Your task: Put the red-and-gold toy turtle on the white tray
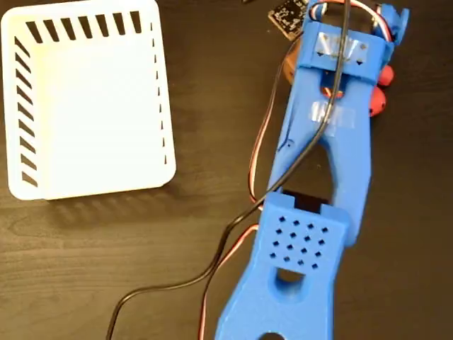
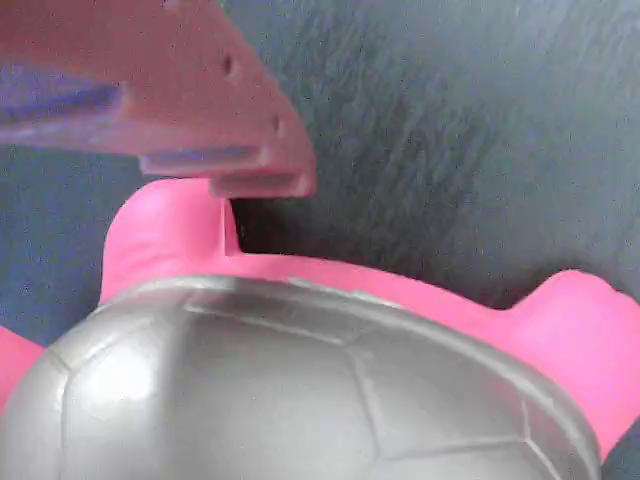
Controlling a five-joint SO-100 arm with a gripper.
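The red-and-gold toy turtle lies under the head of my blue arm [image 1: 345,53] at the upper right of the fixed view. Two of its red feet [image 1: 383,88] stick out on the right and a strip of shell [image 1: 289,67] on the left. In the wrist view the turtle's domed shell [image 2: 280,390] fills the bottom, with its body rim [image 2: 420,295] above it, both tinted silver and pink. One gripper finger [image 2: 190,100] reaches down to a lobe of the turtle [image 2: 160,240] and touches it. The other finger is out of view. The white tray [image 1: 92,173] stands empty at the upper left.
Black and red cables [image 1: 233,234] trail from the arm across the dark wooden table [image 1: 106,269] toward the bottom edge. A small black square with white dots [image 1: 287,14] shows at the top edge beside the arm. Bare table separates the tray from the arm.
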